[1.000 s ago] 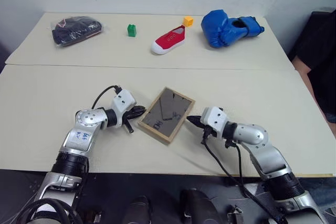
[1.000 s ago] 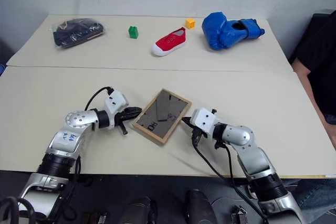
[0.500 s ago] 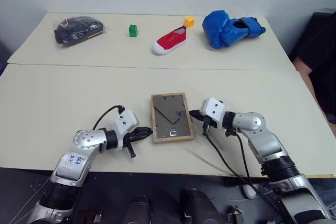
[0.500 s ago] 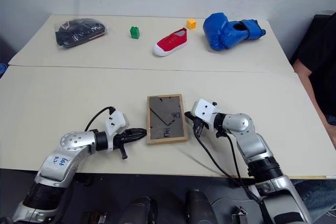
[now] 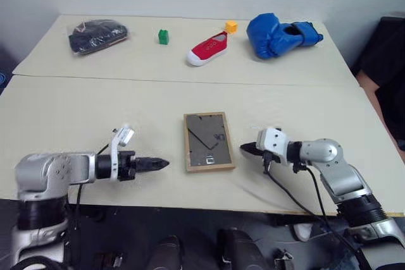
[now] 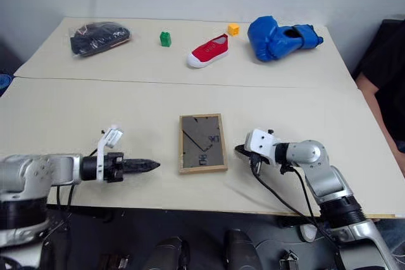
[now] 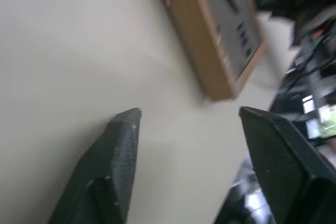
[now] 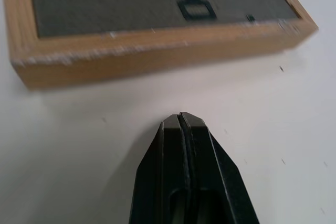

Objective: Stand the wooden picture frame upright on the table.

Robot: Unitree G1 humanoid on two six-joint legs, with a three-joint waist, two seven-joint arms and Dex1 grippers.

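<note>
The wooden picture frame lay face-down on the tabletop between a released left hand and clenched right hand; lifting an edge first seemed wisest

Light was bright, even and seemingly overhead; shadows on the tabletop were faint. The left wrist view was smeared, its fingers soft; the right wrist view blurred toward its edges.

table cream, seamed | wooden picture frame flat, back up | red shoe, blue boxing glove far side
</note>
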